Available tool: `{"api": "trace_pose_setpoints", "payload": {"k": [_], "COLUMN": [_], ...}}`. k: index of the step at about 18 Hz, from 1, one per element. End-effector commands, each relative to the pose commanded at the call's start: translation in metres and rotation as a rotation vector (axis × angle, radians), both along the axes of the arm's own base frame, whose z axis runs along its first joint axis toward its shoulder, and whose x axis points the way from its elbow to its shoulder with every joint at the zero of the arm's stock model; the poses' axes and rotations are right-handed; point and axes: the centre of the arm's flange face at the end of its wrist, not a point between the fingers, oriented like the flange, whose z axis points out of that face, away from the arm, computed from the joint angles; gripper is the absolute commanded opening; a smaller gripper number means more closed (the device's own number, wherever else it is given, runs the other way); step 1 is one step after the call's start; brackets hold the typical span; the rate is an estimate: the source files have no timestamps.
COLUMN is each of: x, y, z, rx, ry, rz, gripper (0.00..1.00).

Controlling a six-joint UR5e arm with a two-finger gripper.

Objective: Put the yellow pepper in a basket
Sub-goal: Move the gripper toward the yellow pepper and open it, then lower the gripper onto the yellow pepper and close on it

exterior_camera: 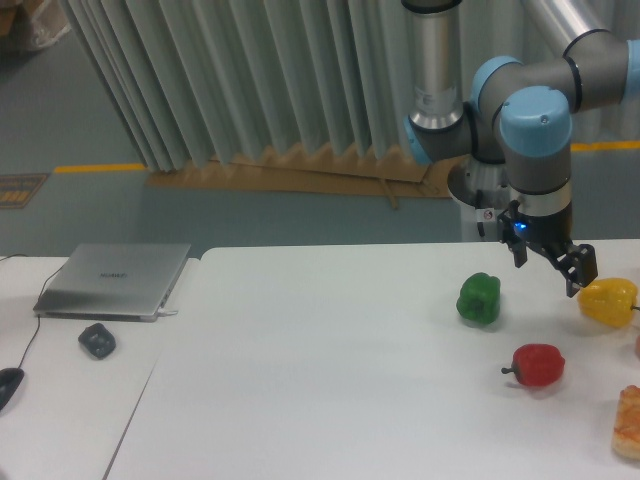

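Observation:
The yellow pepper [607,300] lies on the white table [330,380] near the right edge, glossy and lobed. My gripper [549,264] hangs well above the table, up and to the left of the pepper. Its jaws are spread and hold nothing. The right fingertip [579,274] is close to the pepper's upper left side; I cannot tell whether it touches. I see no basket in this view.
A green pepper [479,298] lies left of the gripper. A red pepper with a stem [538,364] lies in front of it. An orange-brown object [629,424] is cut off at the right edge. A laptop [115,279] and a dark mouse [97,340] are on the left table.

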Motion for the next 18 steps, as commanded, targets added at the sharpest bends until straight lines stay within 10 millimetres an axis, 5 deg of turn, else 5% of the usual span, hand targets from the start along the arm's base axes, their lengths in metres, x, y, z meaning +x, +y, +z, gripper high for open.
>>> {"api": "trace_pose_setpoints", "payload": {"k": [7, 11, 15, 18], "x": [0.0, -0.033, -0.071, -0.062], "y": [-0.004, -0.009, -0.007, -0.026], "z": [0.004, 0.025, -0.002, -0.054], "rx": [-0.002, 0.114, 0.077, -0.094], "ry": [0.009, 0.085, 0.154, 0.148], "rz": [0.014, 0.274, 0.273, 0.24], "gripper": [1.0, 1.0, 1.0, 1.0]}}
